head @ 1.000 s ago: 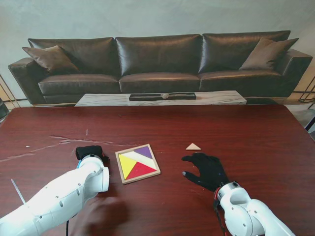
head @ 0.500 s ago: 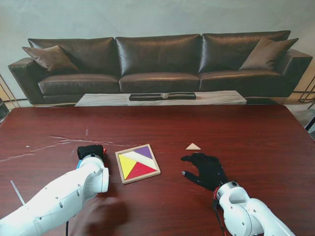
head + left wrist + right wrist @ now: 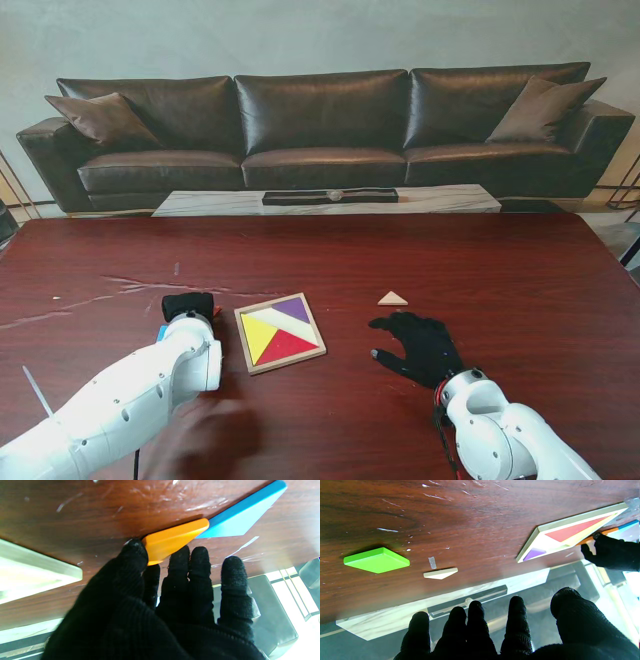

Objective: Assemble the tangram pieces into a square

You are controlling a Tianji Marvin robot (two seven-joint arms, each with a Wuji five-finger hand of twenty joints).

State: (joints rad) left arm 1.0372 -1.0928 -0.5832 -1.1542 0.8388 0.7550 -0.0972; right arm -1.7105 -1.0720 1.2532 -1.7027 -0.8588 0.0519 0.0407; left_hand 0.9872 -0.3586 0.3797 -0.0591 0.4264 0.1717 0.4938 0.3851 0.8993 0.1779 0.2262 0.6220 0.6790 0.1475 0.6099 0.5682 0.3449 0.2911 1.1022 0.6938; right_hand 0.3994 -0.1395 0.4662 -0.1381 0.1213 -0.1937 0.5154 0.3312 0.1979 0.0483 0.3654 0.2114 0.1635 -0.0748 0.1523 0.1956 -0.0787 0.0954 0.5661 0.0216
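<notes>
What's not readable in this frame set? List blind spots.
- Orange parallelogram piece and blue triangular piece: hidden in the stand view behind the left hand.
- Left hand's grip: the wrist view shows fingertips at the orange piece; whether it is held cannot be told.
- Green square piece: not found in the stand view, probably hidden behind the right hand.
- Wooden puzzle tray: its white gaps are too small there to read shapes.

Room beyond the dark wooden table (image 3: 500, 260)

Past the table's far edge, a pale marble coffee table (image 3: 330, 203) bearing a long dark tray (image 3: 330, 197); behind that, a black leather sofa (image 3: 320, 130) against the wall, one brown cushion (image 3: 100, 118) at each end.
</notes>
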